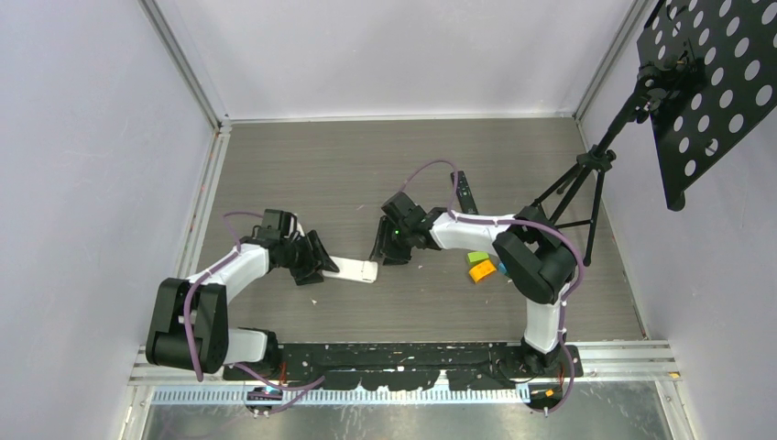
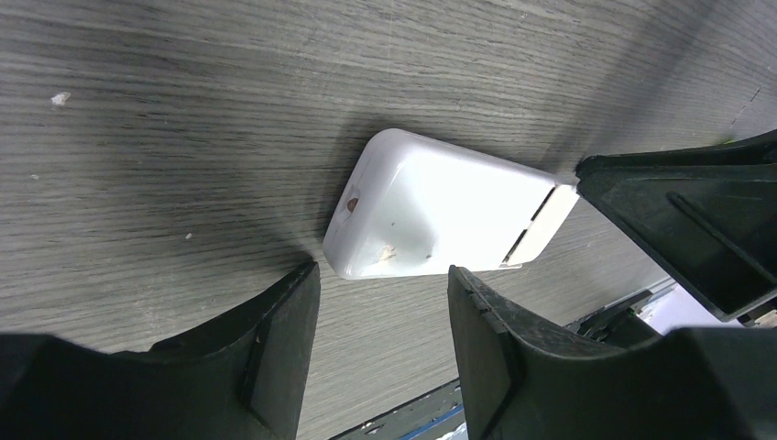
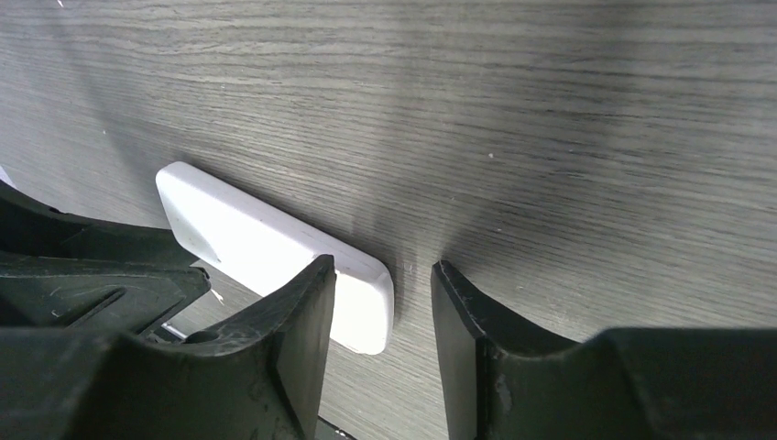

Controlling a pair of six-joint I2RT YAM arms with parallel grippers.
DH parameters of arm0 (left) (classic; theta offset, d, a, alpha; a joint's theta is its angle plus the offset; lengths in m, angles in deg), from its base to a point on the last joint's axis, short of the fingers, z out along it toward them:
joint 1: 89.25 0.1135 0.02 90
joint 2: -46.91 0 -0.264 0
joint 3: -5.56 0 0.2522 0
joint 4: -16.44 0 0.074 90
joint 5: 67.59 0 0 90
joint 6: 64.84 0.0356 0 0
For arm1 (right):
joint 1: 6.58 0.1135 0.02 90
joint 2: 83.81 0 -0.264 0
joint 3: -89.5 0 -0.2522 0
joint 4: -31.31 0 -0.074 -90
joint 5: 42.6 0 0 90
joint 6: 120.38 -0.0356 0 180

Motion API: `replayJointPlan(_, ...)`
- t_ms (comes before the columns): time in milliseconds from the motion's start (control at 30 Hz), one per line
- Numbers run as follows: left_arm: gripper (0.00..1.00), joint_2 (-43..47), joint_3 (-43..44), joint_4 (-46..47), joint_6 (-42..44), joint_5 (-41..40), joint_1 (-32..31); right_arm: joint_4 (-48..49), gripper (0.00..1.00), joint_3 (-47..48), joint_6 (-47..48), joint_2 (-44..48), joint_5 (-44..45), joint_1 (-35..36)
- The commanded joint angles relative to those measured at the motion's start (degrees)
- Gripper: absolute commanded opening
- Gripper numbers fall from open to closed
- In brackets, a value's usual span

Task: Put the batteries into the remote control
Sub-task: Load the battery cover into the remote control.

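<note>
The white remote control [image 1: 355, 270] lies flat on the wood-grain table between my two grippers. My left gripper [image 1: 321, 263] sits at its left end. In the left wrist view the remote [image 2: 431, 215] shows a seam near its far end and lies just past my open left gripper [image 2: 380, 275], which has nothing between its fingers. My right gripper [image 1: 388, 255] is at the remote's right end. In the right wrist view that gripper [image 3: 383, 268] is open, and its left finger overlaps the corner of the remote [image 3: 257, 243]. No batteries are in view.
Green, orange and blue blocks [image 1: 480, 266] lie by the right arm's elbow. A slim black bar [image 1: 465, 192] lies farther back. At the right stands a tripod [image 1: 586, 188] carrying a perforated black board [image 1: 710, 82]. White walls enclose the table.
</note>
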State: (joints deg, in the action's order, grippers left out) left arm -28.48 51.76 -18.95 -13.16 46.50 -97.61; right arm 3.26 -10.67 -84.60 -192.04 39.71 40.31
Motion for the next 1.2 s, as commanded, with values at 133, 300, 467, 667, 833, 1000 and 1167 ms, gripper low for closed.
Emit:
replayJointPlan(133,0.56,-1.32,0.11,-0.41,2.09,-2.04,0.01,4.43,0.46,-1.93,-3.27,1.67,-3.91,0.98)
replayJointPlan(300,0.56,-1.51,-0.15,-0.16,2.03,-1.77,0.01,5.36,0.44,-3.27,-4.19,1.61,-4.47,1.44)
replayJointPlan(467,0.55,-1.83,-0.70,0.73,1.72,-1.18,0.01,5.82,0.34,-4.20,-5.26,1.65,-5.21,1.59)
replayJointPlan(667,0.53,-2.18,-1.20,1.44,1.68,-1.06,0.01,7.06,0.26,-5.62,-7.67,2.58,-7.08,1.54)
replayJointPlan(833,0.53,-2.00,-1.40,1.68,1.50,-1.36,0.01,10.35,0.22,-7.79,-10.86,3.41,-7.73,1.53)
replayJointPlan(1000,0.57,-1.11,-1.29,1.58,1.49,-1.99,0.01,13.93,0.33,-10.39,-13.72,3.25,-7.76,1.61)
replayJointPlan(1167,0.61,-0.73,-1.09,1.26,1.54,-2.14,0.01,15.08,0.47,-11.10,-12.93,3.50,-5.98,1.79)
